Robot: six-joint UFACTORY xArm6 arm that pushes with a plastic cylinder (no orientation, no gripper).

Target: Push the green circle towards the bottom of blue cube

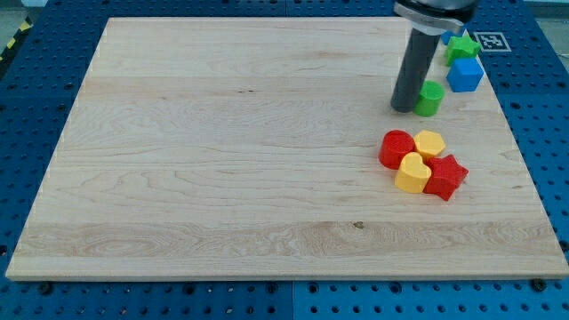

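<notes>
The green circle (pixel 430 98) stands on the wooden board near the view's upper right. The blue cube (pixel 465 75) lies just up and to the right of it, a small gap between them. My tip (pixel 404 108) rests on the board right at the green circle's left side, touching or nearly touching it. The dark rod rises from the tip to the view's top edge.
A green star (pixel 460 46) lies above the blue cube. A cluster below the circle holds a red circle (pixel 396 148), a yellow hexagon (pixel 430 143), a yellow heart (pixel 412 174) and a red star (pixel 446 177). The board's right edge (pixel 520 151) is close by.
</notes>
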